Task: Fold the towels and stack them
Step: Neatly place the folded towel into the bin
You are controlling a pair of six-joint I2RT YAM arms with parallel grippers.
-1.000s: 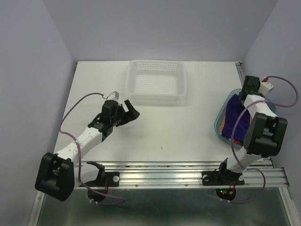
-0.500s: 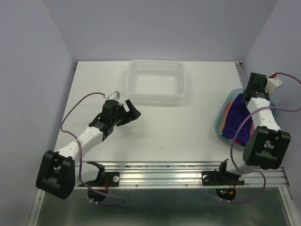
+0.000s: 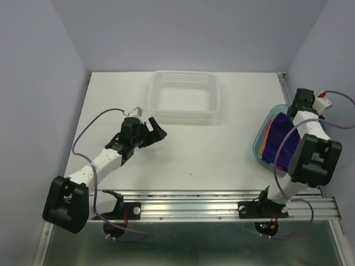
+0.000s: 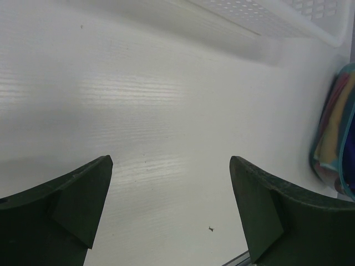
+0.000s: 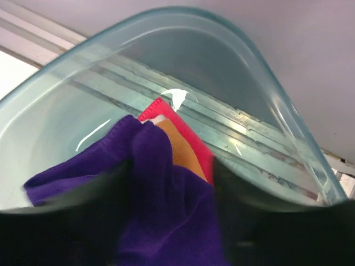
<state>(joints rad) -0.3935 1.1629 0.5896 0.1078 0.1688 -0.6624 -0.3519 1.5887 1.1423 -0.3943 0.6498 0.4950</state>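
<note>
purple towel (image 5: 161, 210) lies bunched between the blurred jaws of the right gripper (image 5: 171, 185), pink towel (image 5: 186, 130) and orange towel (image 5: 180, 152) just beyond it, all inside the teal tray (image 5: 266, 83). jaws stand apart; grip cannot be confirmed. risk: a loose pinch drops the fold or drags neighbours along.

**Workspace Layout**

The basket (image 3: 152, 105) sits at the far centre of the table (image 3: 222, 149). The tray (image 3: 258, 145) sits at the table's right edge, well apart from the basket. The towels (image 3: 280, 138) lie piled in the tray. The left gripper (image 3: 156, 130) hangs over the table, near the basket's near-left corner. The right gripper (image 5: 169, 188) is over the tray's far end, with towel cloth between its fingers.
</note>
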